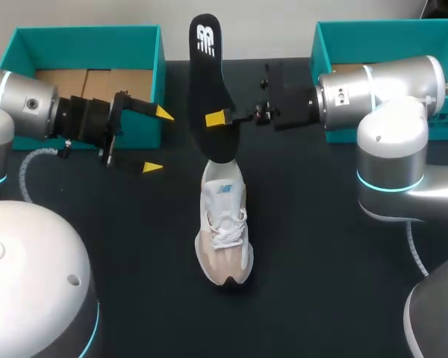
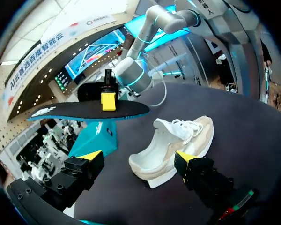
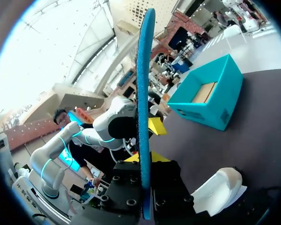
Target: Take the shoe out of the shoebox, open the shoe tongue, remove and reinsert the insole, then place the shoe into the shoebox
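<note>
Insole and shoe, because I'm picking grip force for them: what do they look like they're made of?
The insole: probably foam, thin, matte black top, blue underside; it juts out straight though gripped at one spot. The shoe: seemingly white textile with matte beige suede-like panels and white fabric laces; the pale sole could be foam or rubber.

Matt blk insole (image 1: 207,82) — cloth shoe (image 1: 224,239)
</note>
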You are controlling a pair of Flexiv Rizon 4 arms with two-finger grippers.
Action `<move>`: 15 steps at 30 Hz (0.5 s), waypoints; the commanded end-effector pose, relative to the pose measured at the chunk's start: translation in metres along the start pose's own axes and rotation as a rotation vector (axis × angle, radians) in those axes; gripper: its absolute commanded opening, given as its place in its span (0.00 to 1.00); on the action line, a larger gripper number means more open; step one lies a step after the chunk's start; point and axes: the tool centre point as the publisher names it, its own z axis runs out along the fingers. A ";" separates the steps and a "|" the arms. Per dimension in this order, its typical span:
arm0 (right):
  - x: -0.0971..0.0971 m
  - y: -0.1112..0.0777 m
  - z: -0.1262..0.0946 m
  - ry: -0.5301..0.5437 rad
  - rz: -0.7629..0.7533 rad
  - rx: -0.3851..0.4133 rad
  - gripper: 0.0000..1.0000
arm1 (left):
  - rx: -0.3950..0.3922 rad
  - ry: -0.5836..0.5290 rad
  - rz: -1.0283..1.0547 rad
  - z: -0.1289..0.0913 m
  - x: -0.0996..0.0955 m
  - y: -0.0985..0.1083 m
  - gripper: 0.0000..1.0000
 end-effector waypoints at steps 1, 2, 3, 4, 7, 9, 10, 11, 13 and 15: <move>0.002 0.000 0.003 -0.003 -0.044 -0.022 0.00 | -0.077 0.119 -0.337 0.004 0.004 0.006 1.00; 0.002 0.000 0.003 -0.001 -0.056 -0.022 0.00 | -0.078 0.120 -0.349 0.005 0.005 0.007 1.00; 0.002 0.000 0.003 0.004 -0.069 -0.023 0.00 | -0.094 0.118 -0.363 0.006 0.006 0.010 1.00; 0.002 0.001 0.003 0.009 -0.085 -0.024 0.00 | -0.107 0.116 -0.366 0.008 0.006 0.012 1.00; 0.001 0.001 0.003 0.018 -0.098 -0.030 0.00 | -0.107 0.116 -0.366 0.008 0.006 0.012 1.00; 0.001 0.001 0.003 0.018 -0.098 -0.030 0.00 | -0.107 0.116 -0.366 0.008 0.006 0.012 1.00; 0.001 0.001 0.003 0.018 -0.098 -0.030 0.00 | -0.107 0.116 -0.366 0.008 0.006 0.012 1.00; 0.001 0.001 0.003 0.018 -0.098 -0.030 0.00 | -0.107 0.116 -0.366 0.008 0.006 0.012 1.00; 0.001 0.001 0.003 0.018 -0.098 -0.030 0.00 | -0.107 0.116 -0.366 0.008 0.006 0.012 1.00; 0.001 0.001 0.003 0.018 -0.098 -0.030 0.00 | -0.107 0.116 -0.366 0.008 0.006 0.012 1.00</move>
